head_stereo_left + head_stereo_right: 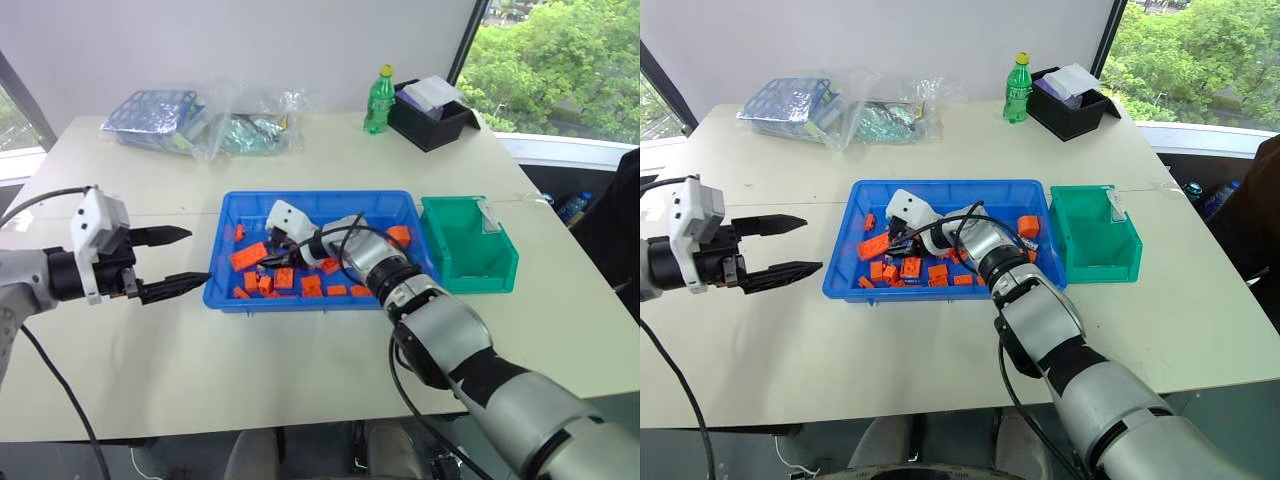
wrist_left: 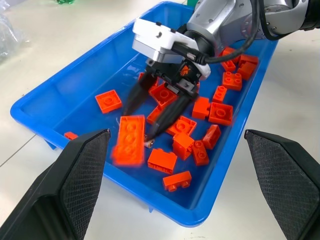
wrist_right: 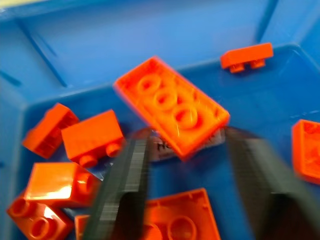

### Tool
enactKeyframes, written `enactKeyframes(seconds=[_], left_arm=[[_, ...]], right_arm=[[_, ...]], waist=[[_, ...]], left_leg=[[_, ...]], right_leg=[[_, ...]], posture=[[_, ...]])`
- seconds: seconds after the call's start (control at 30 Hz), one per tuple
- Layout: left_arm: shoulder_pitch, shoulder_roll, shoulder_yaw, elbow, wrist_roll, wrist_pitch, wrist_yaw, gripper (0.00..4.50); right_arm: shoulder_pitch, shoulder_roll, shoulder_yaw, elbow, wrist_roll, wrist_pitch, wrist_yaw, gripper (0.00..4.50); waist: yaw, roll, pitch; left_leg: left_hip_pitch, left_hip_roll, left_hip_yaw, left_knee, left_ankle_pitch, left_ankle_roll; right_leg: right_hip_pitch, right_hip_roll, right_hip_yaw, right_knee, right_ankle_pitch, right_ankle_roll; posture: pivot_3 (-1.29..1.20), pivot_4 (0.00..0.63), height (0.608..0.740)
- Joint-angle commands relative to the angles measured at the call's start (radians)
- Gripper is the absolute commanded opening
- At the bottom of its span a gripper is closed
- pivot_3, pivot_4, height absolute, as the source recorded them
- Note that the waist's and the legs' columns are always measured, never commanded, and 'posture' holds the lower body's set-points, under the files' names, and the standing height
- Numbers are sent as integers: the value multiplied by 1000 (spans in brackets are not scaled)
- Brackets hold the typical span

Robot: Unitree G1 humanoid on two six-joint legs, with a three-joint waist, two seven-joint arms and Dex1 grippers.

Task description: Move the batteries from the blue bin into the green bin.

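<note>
Listing largest first: blue bin (image 1: 225,285), holding orange bricks (image 1: 249,256); green bin (image 1: 440,270), well to the right of right gripper (image 2: 149,127), its jaws part-closed, tips near a battery (image 3: 165,146) half-hidden under the long brick; grasp cannot be confirmed. Advised: pinch battery alone, clear of bricks. Left gripper (image 1: 185,258) spread, beside bin.
</note>
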Motion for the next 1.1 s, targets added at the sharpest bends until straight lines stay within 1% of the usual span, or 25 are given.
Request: enactKeyframes(seconds=[0.03,0.27,0.37,0.47,0.6,0.67,0.8,0.87,0.97,1.0,1.03,1.1], left_arm=[[-11,-2,8,-6,-2,-23,-2,4500],[-26,-6,-8,3,4,-36,0,4500],[-32,-6,-11,7,9,-40,1,4500],[-35,-6,-10,6,10,-39,3,4500],[-41,-7,-11,5,9,-35,5,4500],[-44,-7,-11,1,7,-32,7,4500],[-45,-8,-13,-3,3,-27,9,4500],[-47,-6,-15,1,4,-28,6,4500],[-53,-5,-23,10,5,-29,-1,4500],[-56,-4,-28,11,3,-28,-4,4500],[-61,-3,-35,14,5,-30,-9,4500],[-73,-1,-46,19,6,-32,-14,4500]], right_arm=[[-34,11,-31,-48,21,7,30,1611],[-50,24,-71,-38,27,18,-15,1611],[-60,36,-89,-28,30,25,-52,762],[-63,44,-99,-22,28,29,-65,762],[-67,46,-104,-6,9,7,-137,762],[-73,33,-104,-8,4,7,-148,762],[-76,-10,-92,-51,2,27,-91,762],[-58,-39,-80,-108,12,64,-8,762],[-9,-61,-39,-186,-1,81,71,1486],[10,-63,-23,-206,-11,70,79,2013],[24,-62,-14,-217,-16,63,79,2439],[38,-57,-6,-219,-20,59,66,2439]], waist=[[0,0,0],[0,0,0],[0,0,0],[-1,0,0],[0,0,0],[2,0,0],[3,0,0],[2,0,0],[-1,0,0],[-1,0,0],[-1,0,0],[-2,0,0]], left_leg=[[0,0,0,0,0,0],[0,0,0,0,0,0],[0,0,0,0,0,0],[0,0,0,0,0,0],[0,0,0,0,0,0],[0,0,0,0,0,0],[0,0,0,0,0,0],[0,0,0,0,0,0],[0,0,0,0,0,0],[0,0,0,0,0,0],[0,0,0,0,0,0],[1,0,0,0,0,0]], right_leg=[[0,0,0,0,0,0],[0,0,0,0,0,0],[0,0,0,0,0,0],[0,0,0,0,0,0],[0,0,0,0,0,0],[0,0,0,0,0,0],[0,0,0,0,0,0],[0,0,0,0,0,0],[3,0,1,1,0,0],[3,1,1,1,0,0],[3,1,1,1,0,1],[3,1,1,1,-2,4]], posture=[[0,150,723],[0,150,723],[0,150,723],[0,150,723],[0,150,723],[0,150,723],[0,150,723],[0,150,723],[0,150,723],[0,150,723],[0,150,723],[0,150,723]])
